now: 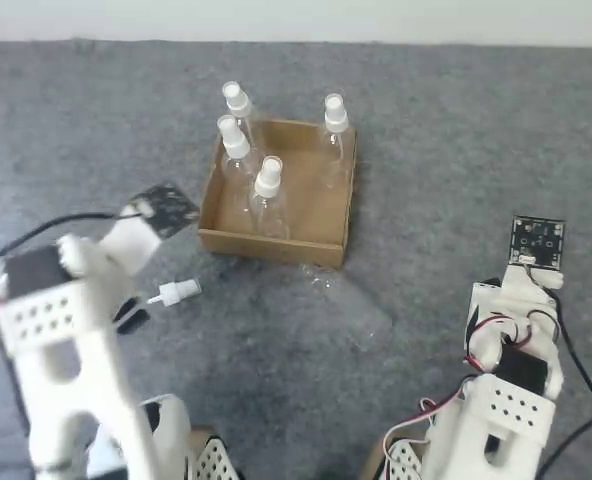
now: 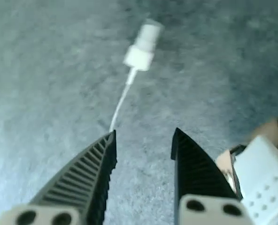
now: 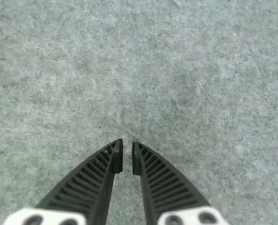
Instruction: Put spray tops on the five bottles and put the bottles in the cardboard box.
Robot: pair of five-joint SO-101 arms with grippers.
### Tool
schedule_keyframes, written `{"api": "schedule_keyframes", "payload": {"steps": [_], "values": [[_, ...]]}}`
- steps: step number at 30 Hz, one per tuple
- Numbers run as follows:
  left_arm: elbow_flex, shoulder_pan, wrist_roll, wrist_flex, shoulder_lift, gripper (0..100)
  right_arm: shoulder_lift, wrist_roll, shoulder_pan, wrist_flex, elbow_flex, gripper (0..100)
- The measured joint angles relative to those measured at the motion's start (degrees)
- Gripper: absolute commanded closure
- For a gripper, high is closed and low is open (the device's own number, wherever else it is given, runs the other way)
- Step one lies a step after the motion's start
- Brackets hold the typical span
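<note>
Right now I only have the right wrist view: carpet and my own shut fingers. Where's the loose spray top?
Observer: The spray top lies on the carpet, outside the cardboard box, near its front left corner.
Operator: Left arm on it?
Observer: Not yet. The left gripper is open, close by the end of the top's tube.
Operator: Box count?
Observer: Four bottles with tops on stand in it.
</note>
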Motion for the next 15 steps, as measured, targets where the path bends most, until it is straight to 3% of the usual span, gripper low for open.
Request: {"api": "schedule_keyframes", "payload": {"steps": [7,15], "values": [[-3.34,8.7,-5.36,0.0,15.03,82,0.0,0.0,0.0,0.0,0.0,99.2],[-8.26,10.73,-11.34,-1.23,25.93,82,0.0,0.0,0.0,0.0,0.0,99.2]]}}
